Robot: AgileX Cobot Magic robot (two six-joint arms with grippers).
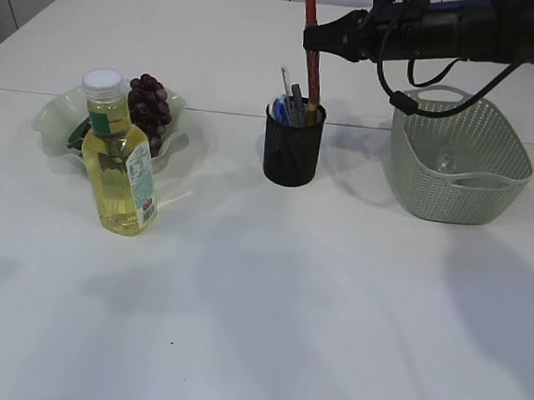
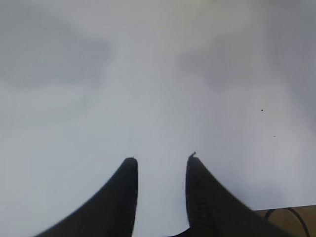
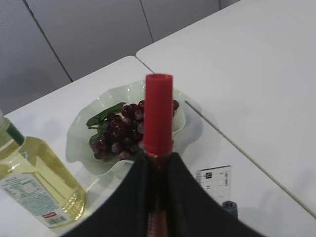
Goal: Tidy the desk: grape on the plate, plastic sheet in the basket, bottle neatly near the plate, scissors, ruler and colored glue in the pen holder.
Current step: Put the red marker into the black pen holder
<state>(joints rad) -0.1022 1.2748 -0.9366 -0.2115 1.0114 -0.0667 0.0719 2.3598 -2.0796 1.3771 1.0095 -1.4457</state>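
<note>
Holding the colored glue upright above the pen holder, your right gripper has its jaws clamped on the stick's upper body, red cap up, so the tip can drop straight between the items already standing in the holder.

Item: pen holder, black, middle of the bench. It already carries several slim tools; which are the scissors and which the ruler you cannot tell from here. The glue's lower end appears to sit at or just inside the rim.

Item: grape, lying on the pale plate, left of the holder. That part looks finished.

Item: bottle, standing upright just in front of the plate, label outward, apparently parked as asked.

Item: basket, right of the holder; something clear lies inside, probably the plastic sheet, though it is hard to make out.

Item: left gripper, jaws parted and empty, hovering over bare bench, idle.

Judgement: only the glue's release seems outstanding; keep it vertical while lowering to avoid tipping the holder.
</note>
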